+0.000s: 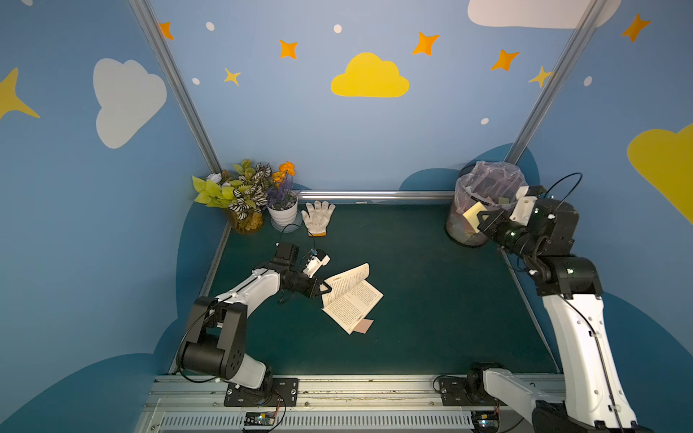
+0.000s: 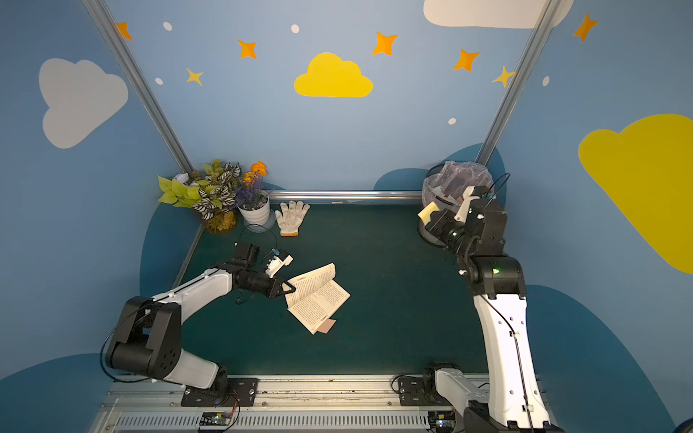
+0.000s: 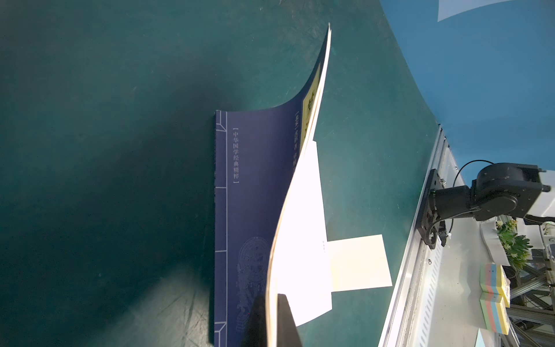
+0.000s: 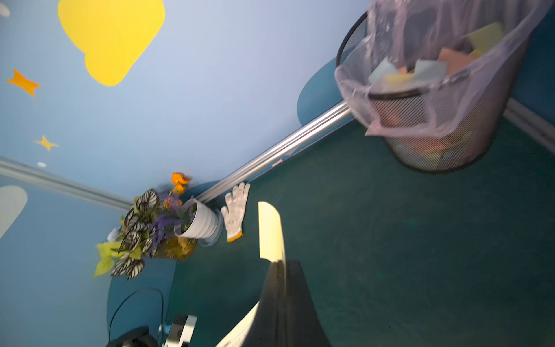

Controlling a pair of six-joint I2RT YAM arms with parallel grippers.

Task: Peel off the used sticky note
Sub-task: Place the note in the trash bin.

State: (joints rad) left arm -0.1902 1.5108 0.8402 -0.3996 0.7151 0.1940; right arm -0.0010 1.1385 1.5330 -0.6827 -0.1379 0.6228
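Two tight grips, left jaws on book cover (image 3: 255, 180) reading 中华国学经典精粹, right jaws on yellow sticky note (image 4: 270, 231)

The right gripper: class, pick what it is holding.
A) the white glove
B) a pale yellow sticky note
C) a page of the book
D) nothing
B: the right gripper is shut on the pale yellow sticky note near the wastebasket, while the white glove lies on the mat and the left gripper clamps the book.
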